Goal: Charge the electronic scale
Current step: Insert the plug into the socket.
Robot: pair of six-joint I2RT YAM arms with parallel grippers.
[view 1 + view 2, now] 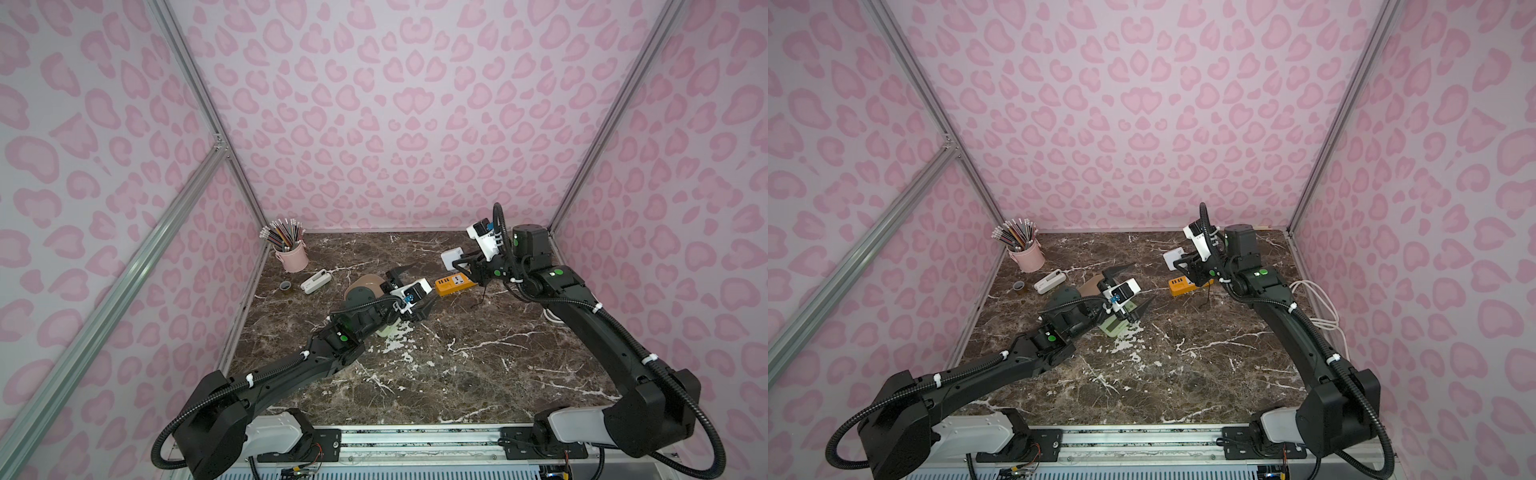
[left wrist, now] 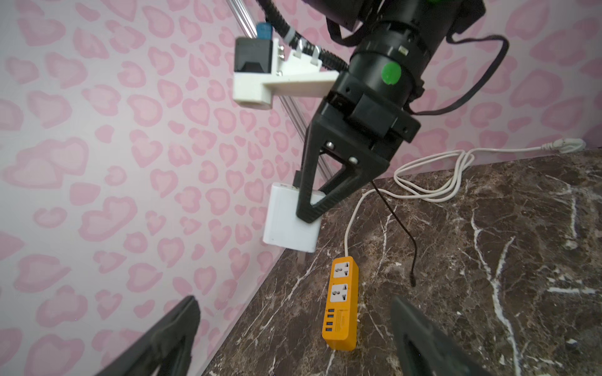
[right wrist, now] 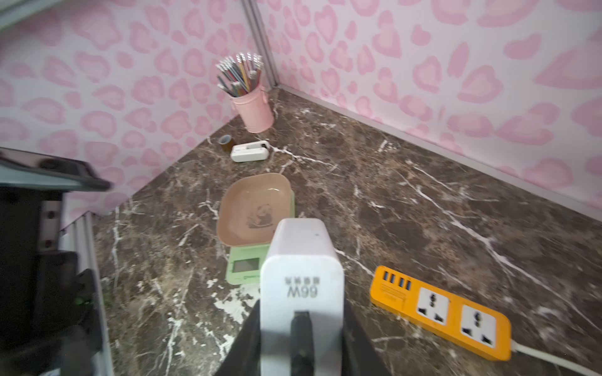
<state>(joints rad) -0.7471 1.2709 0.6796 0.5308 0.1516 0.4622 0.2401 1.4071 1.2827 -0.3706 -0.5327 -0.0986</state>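
Two grippers differ: your left gripper (image 2: 294, 301) hangs wide and empty, while your right gripper (image 3: 301, 338) clamps the white charger cube (image 3: 301, 260). The electronic scale (image 3: 254, 224) sits flat near the middle of the surface (image 3: 391, 211). It is likely light, slick plastic with a loose tray, so grip the green base's sides.
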